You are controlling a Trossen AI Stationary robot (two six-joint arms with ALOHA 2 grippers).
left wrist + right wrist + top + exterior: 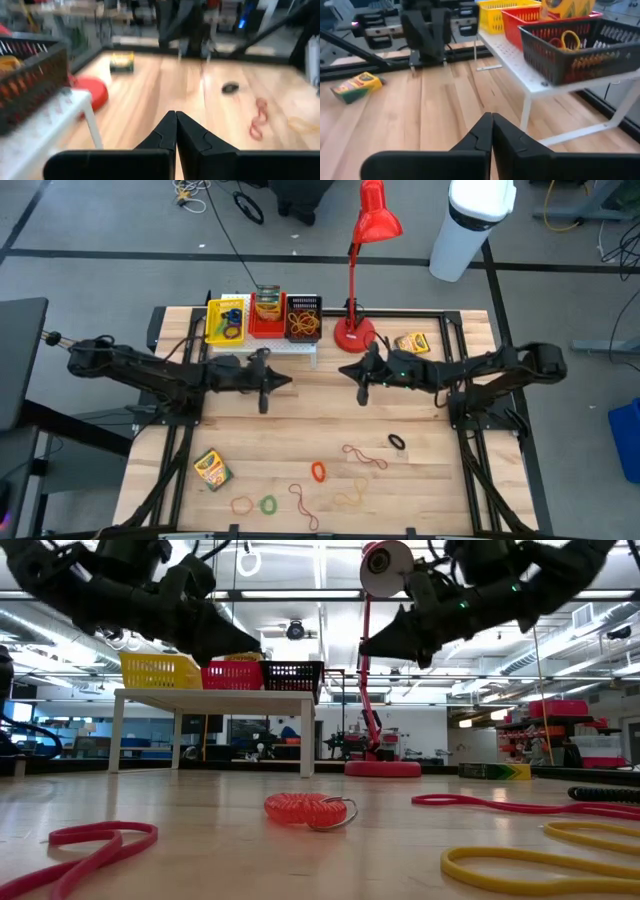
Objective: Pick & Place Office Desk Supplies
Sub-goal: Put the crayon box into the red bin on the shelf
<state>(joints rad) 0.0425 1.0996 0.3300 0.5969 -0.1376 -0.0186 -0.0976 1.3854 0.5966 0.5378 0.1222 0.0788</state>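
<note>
Both arms hover above the table's middle. My left gripper (265,387) (176,119) and my right gripper (361,375) (491,118) are both shut and hold nothing. One green-and-yellow crayon box (211,469) (357,85) lies flat near the table's near left corner. Another crayon box (412,343) (122,61) lies beside the lamp base, and a third (267,302) stands in the red basket. Plastic coils and rubber bands lie loose on the near half of the table: black (397,441) (230,88), orange-red (319,471) (305,808), green (268,504), a long red one (365,457), yellow (350,498).
A white perforated rack (300,346) at the far edge carries a yellow basket (226,320), a red basket (267,320) and a black basket (303,318) with bands inside. The red desk lamp (354,330) stands right of the rack. Bare wood lies between the grippers and the loose bands.
</note>
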